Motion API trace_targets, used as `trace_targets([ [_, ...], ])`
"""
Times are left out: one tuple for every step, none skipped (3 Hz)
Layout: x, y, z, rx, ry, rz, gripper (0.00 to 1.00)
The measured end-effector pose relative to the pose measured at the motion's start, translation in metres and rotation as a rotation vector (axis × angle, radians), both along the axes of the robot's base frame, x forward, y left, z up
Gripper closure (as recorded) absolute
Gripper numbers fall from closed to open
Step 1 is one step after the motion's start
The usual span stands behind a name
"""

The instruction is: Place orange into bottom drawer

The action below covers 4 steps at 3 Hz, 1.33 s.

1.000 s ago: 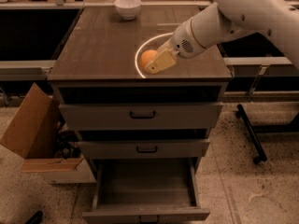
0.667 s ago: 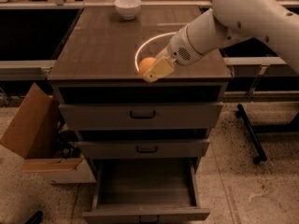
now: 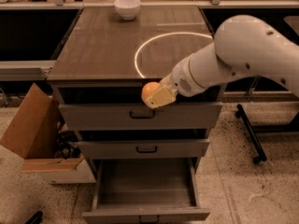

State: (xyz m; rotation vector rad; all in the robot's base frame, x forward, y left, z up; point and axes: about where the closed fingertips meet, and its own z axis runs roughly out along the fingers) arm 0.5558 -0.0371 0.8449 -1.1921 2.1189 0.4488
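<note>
- Gripping the orange between clenched beige fingers, the gripper hangs just off the front edge of the cabinet top, in front of the top drawer.
- The bottom drawer stands pulled out well below, its grey floor bare; the middle drawer sits between it and the fruit, shut or nearly so.
- The orange is carried high in the air, roughly over the open tray but with two drawer fronts to pass on the way down.
- Risk one: a release from this height would likely send the round, smooth fruit bouncing off the tray floor or its front rim and onto the speckled floor.
- Risk two: a descent too close to the cabinet could knock the gripper or the bulky white arm against a drawer front or handle and jar the fruit loose.
- Risk three: only part of the orange shows beyond the fingers, so how securely it sits cannot be judged.
- A white bowl and a cardboard box stand well clear.
</note>
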Motion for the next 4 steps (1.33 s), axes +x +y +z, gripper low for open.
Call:
trace_targets([
  [-0.031,-0.002,-0.055,0.029,0.073,-0.052,1.0],
  [-0.032,-0.002,-0.058,0.031,0.075,-0.052,1.0],
  [-0.034,0.003,-0.079,0.044,0.091,-0.049,1.0],
  [-0.044,0.013,-0.133,0.109,0.133,-0.049,1.0],
])
